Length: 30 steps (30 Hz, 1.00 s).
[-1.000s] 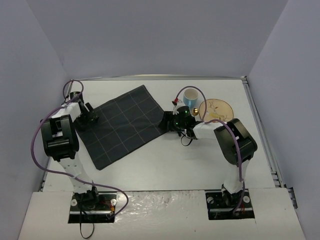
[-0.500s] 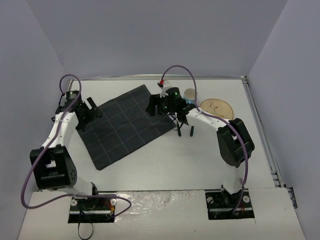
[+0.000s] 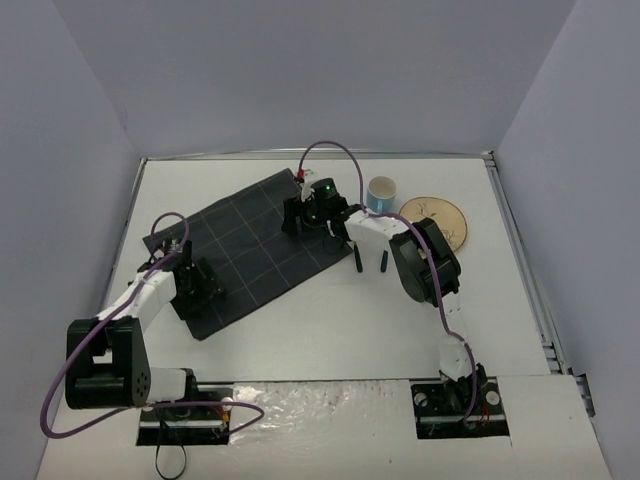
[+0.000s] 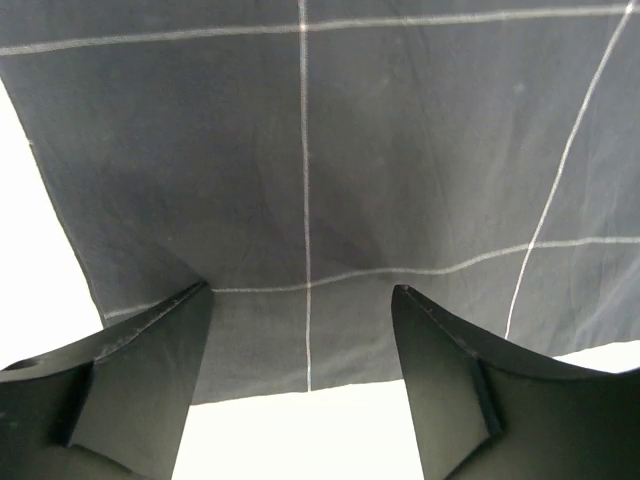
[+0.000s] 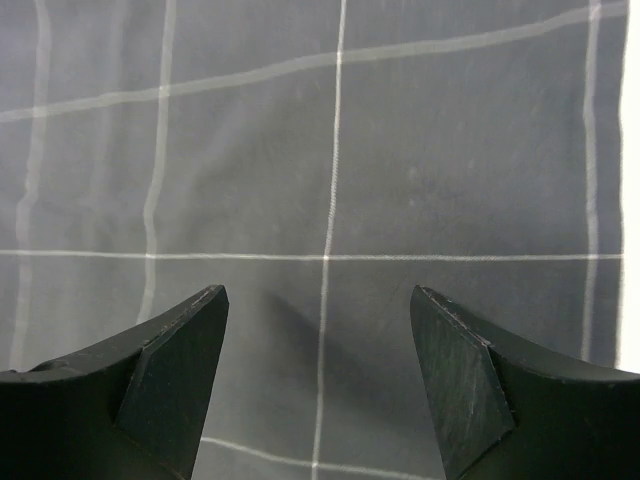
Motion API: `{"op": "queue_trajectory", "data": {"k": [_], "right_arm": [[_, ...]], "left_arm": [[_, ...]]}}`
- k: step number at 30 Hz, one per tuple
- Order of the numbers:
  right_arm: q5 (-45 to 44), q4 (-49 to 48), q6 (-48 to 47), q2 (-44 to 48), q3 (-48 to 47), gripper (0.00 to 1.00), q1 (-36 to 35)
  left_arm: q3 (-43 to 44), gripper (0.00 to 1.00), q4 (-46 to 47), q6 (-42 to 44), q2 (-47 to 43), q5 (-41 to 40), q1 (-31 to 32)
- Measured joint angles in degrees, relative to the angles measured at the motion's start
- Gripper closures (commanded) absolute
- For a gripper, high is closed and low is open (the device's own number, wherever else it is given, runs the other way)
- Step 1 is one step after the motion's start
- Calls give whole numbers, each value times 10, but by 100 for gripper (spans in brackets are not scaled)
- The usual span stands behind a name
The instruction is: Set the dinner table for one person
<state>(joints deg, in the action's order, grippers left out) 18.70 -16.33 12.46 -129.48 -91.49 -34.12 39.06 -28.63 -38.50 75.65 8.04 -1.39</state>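
The dinner table (image 3: 330,325) is a wide white tabletop. On its left half a dark grey grid-lined placemat (image 3: 250,245) lies flat, turned at an angle. My left gripper (image 3: 203,283) hovers open over the mat's near-left edge. In the left wrist view that gripper (image 4: 301,290) is empty, with the mat's hem (image 4: 300,380) and white table below it. My right gripper (image 3: 300,215) stands open over the mat's far-right part. In the right wrist view it (image 5: 318,290) holds nothing, and the placemat (image 5: 330,150) fills the frame.
A light blue cup (image 3: 381,191) stands right of the mat, with a round tan plate (image 3: 437,218) to its right. Two short dark sticks (image 3: 357,260) lie just off the mat's right corner. Metal rails (image 3: 520,260) run along the table's right edge.
My left gripper has come from the mat's far-left corner toward me, to its near-left edge. My right gripper has moved left from beside the cup to over the mat.
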Motion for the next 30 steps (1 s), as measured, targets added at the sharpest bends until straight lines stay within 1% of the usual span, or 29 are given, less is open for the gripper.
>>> {"op": "queue_trajectory", "data": {"k": [3,12,17,19,20,22,24,27,30], "right_arm": [[5,-8,-6,-16,-5,29,2],[13,-29,-7,-27,-10,29,23],[16,-28,-8,-27,-12,27,27],[18,-25,-8,-26,-16,26,27],[19,-22,-8,-25,-18,24,27],[24,-14,-8,-19,-25,20,27],[26,-13,-5,-5,-26,19,27],[28,-17,4,31,-24,16,27],[28,-38,20,82,-5,16,27]], "left_arm": [[-6,36,11,-13,-4,-2,0],[-19,37,26,-37,-12,-6,-1],[-12,29,18,-40,-19,-3,-1],[8,28,7,-38,-17,0,-1],[22,27,-2,-34,-17,2,-1],[68,27,-21,-25,-13,5,-1],[135,27,-22,-12,-7,8,-1],[235,27,13,10,23,16,-1],[303,28,70,23,72,42,-1]]}}
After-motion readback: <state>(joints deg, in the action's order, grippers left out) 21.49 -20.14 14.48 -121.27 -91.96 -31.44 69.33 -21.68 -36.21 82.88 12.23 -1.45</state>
